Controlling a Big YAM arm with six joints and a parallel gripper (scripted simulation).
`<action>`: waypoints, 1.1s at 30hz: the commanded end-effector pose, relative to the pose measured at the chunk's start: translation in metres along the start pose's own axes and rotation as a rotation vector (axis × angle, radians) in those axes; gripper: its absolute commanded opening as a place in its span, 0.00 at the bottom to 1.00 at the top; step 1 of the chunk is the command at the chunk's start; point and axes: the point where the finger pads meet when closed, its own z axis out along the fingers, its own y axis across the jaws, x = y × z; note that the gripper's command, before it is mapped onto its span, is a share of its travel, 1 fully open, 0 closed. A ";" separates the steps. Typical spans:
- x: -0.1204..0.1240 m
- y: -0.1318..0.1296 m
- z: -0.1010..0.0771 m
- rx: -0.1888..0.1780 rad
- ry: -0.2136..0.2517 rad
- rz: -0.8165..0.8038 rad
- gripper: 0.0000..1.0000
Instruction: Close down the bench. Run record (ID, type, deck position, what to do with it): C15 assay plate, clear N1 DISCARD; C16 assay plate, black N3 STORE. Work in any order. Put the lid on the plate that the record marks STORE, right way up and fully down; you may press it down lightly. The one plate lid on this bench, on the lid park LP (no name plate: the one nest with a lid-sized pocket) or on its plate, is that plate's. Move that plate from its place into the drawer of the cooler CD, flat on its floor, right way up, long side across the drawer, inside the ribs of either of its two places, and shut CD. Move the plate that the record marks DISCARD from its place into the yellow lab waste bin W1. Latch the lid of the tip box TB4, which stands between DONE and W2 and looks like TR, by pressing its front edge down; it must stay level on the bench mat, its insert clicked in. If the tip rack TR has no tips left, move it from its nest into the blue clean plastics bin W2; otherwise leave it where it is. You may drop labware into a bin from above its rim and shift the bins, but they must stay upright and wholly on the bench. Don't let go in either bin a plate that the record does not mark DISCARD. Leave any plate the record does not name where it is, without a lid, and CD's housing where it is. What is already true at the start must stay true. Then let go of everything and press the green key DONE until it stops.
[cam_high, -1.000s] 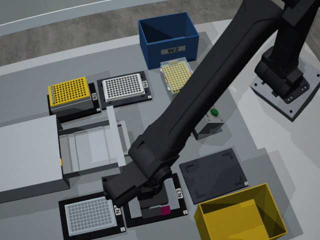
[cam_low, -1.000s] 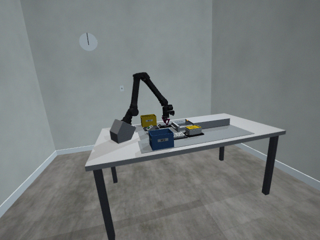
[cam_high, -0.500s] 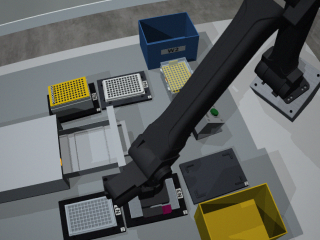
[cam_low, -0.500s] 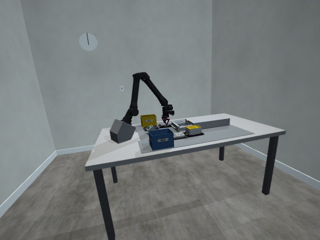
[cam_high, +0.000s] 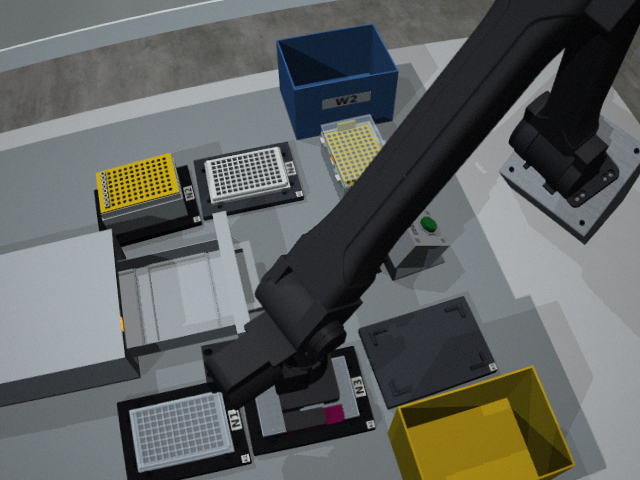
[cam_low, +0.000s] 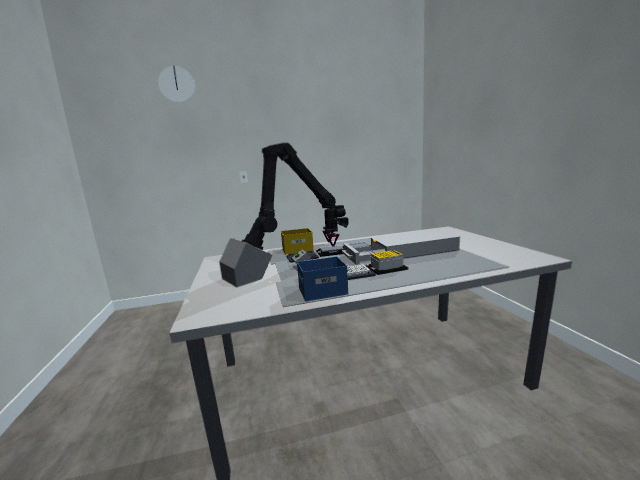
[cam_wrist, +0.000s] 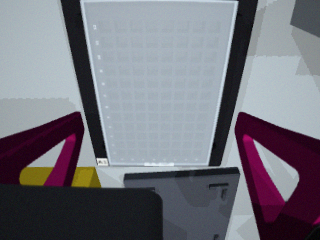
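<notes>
The magenta-fingered black gripper (cam_wrist: 160, 165) hangs spread fully wide and holds nothing, directly above the black nest N3 (cam_high: 361, 413). Beneath it lies the lidded assay plate (cam_wrist: 159, 85), a pale, frosted rectangular cover with the well grid showing faintly, flat in its nest. The lid seems seated, so the step is likely backing away after setting it on this plate; next, rise clear of it. Farther off, beyond the wrist, the grey cooler drawer (cam_high: 175, 299) stands open.

Lab bench: well plates (cam_high: 179, 430), tip rack (cam_high: 138, 182), labelled waste bins (cam_high: 338, 79).
</notes>
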 end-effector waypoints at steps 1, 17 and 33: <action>-0.026 0.010 -0.026 -0.025 -0.064 -0.007 1.00; -0.026 0.010 -0.047 -0.026 -0.066 -0.008 1.00; -0.026 0.010 -0.068 -0.026 -0.067 -0.008 1.00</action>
